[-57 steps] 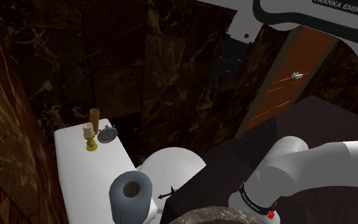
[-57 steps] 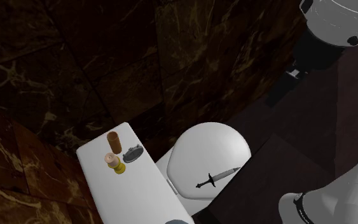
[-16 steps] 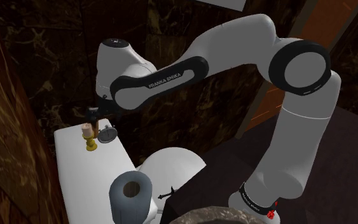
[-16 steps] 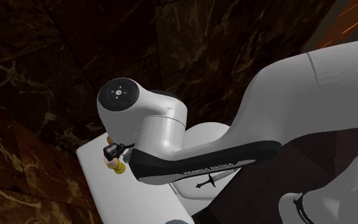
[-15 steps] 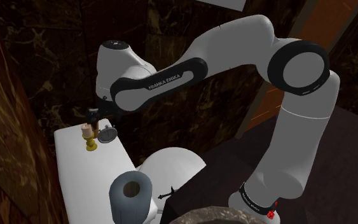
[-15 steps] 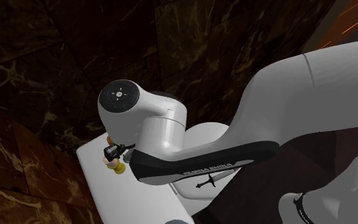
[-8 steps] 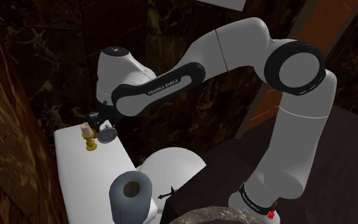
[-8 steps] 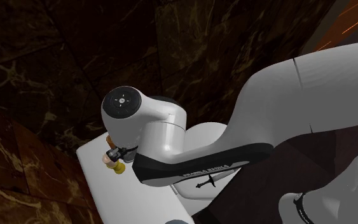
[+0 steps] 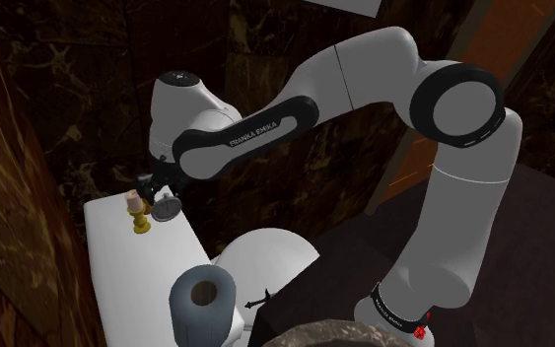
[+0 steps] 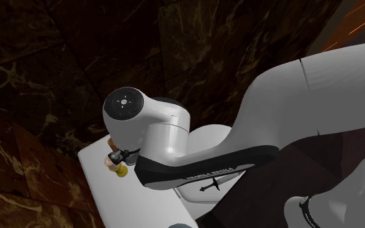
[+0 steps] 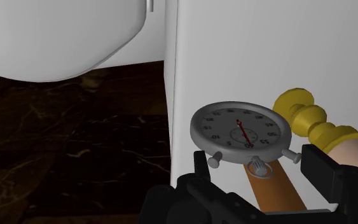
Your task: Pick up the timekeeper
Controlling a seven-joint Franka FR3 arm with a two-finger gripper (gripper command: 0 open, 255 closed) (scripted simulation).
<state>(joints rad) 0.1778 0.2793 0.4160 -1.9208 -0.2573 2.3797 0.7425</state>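
The timekeeper is a silver stopwatch (image 11: 241, 130) with a pale dial and a red hand, lying on the white toilet tank lid (image 11: 234, 57). In the wrist view my gripper (image 11: 260, 168) has a black finger on each side of the watch's stem end, open around its two buttons. In the shoulder view the gripper (image 9: 152, 187) hangs low over the lid, with the stopwatch (image 9: 167, 207) just below the hand. The arm's big joint covers the watch in the second exterior view, where the hand (image 10: 116, 157) peeks out.
A gold candlestick (image 9: 140, 221) with a pale candle stands right beside the watch, close to one finger. A grey toilet roll (image 9: 204, 296) sits at the lid's (image 9: 117, 266) near end. The white toilet seat cover (image 9: 270, 251) carries a small dark dagger-like thing (image 9: 257, 299). Dark marble walls surround everything.
Over the last second the hand sank a little toward the lid and the fingers closed in on the stopwatch. Since half a second ago nothing has moved.
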